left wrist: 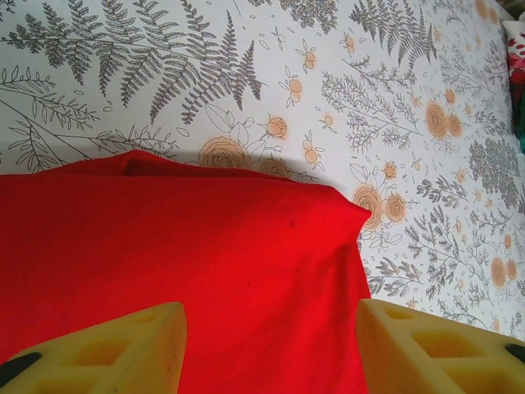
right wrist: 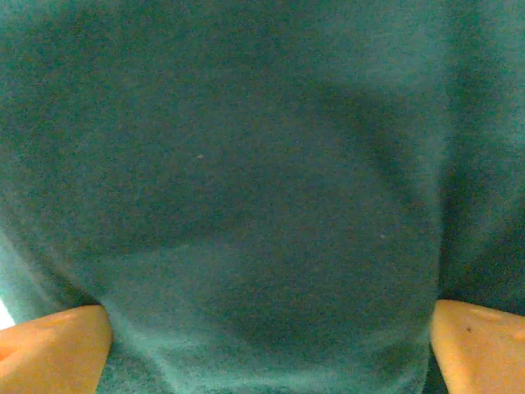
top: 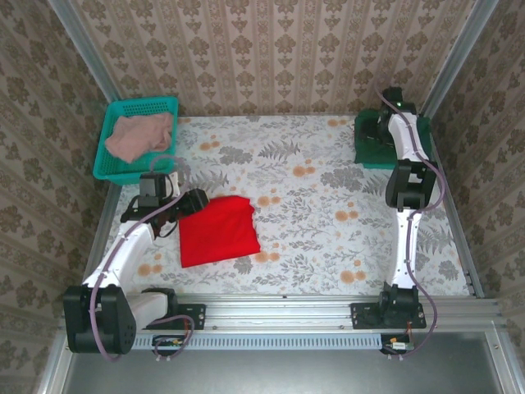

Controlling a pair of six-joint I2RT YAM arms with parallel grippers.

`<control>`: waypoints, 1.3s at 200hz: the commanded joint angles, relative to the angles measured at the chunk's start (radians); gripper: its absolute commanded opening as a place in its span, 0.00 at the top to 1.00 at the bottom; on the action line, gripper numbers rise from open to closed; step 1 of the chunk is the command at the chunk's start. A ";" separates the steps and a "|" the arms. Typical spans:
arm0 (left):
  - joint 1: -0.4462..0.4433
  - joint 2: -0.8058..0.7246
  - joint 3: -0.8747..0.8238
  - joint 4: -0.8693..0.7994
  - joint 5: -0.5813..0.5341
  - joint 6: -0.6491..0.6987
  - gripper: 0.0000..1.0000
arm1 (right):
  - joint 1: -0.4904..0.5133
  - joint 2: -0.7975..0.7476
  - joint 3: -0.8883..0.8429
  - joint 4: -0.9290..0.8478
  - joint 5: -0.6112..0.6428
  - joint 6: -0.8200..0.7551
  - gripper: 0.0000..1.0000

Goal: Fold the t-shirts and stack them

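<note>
Red t-shirt [top: 220, 231]: folded into a nearly square block, lying left of centre on the bench [top: 328, 238], slightly skewed to its edges. I can't name a clear long axis from above.
Left claw [left wrist: 271, 349]: at the shirt's left side, pointing across it to the right. Its yellow fingers [left wrist: 123, 345] stand apart with red cloth under the gap. I can't tell whether they touch the cloth.
Key relation: the shirt lies directly ahead of and beneath the left claw, so I judge the left arm to be the one to work it. The right arm is well apart from it.
Green t-shirts [top: 367, 152]: a dark folded stack in the far right corner.
Right claw [right wrist: 271, 345]: over that stack, fingers apart, green cloth close beneath.
Pink t-shirt [top: 138, 137]: crumpled and not yet folded, in the teal basket [top: 102, 144] at far left.
Next move, my guess: close the right claw on the green stack, then drag it leftward toward the centre.
</note>
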 commanded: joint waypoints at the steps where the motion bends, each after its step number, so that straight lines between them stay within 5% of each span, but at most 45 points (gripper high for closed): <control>1: 0.009 0.002 -0.002 -0.010 0.012 0.033 0.43 | 0.062 0.016 -0.020 -0.135 -0.098 -0.007 0.00; 54: 0.009 -0.003 -0.008 -0.018 0.011 0.040 0.42 | 0.117 -0.040 -0.082 -0.133 -0.112 0.053 0.03; 134: 0.030 -0.022 -0.039 -0.025 -0.022 0.020 0.42 | 0.419 -0.262 -0.517 0.106 -0.091 0.306 0.02; 189: 0.093 -0.082 -0.097 -0.057 -0.050 -0.015 0.26 | 0.594 -0.207 -0.424 0.102 -0.066 0.378 0.01; 216: 0.122 -0.119 -0.128 -0.070 -0.083 -0.029 0.01 | 0.632 -0.233 -0.423 0.122 -0.040 0.428 0.00; 260: 0.170 -0.180 -0.160 -0.107 -0.124 -0.059 0.00 | 0.699 -0.411 -0.388 0.058 0.179 0.405 0.00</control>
